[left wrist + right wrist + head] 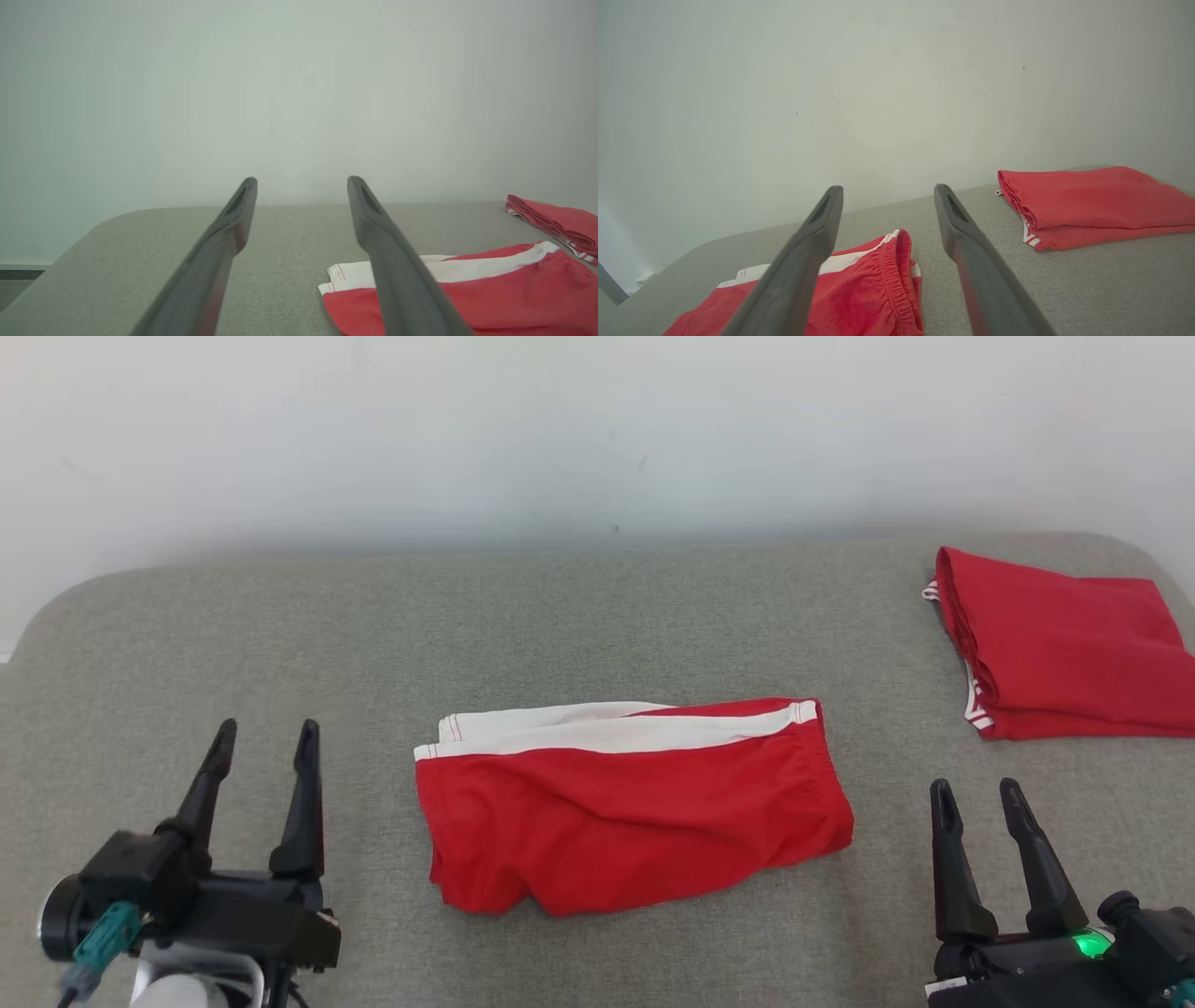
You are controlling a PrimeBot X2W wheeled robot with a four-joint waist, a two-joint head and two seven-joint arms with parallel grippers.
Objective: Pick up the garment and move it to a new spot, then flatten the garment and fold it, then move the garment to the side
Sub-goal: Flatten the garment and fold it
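folded red garment [635,812] lies flat at centre of grey padded surface [597,616]. left gripper [269,726] and right gripper [977,786] flank it, clear of the cloth, fingers spread, holding nothing. second red bundle [1064,653] lies at far right.

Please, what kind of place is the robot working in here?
Probably an indoor room set up for folding clothes: a grey cloth-covered surface, a plain white wall behind it, red shorts and another folded red garment.
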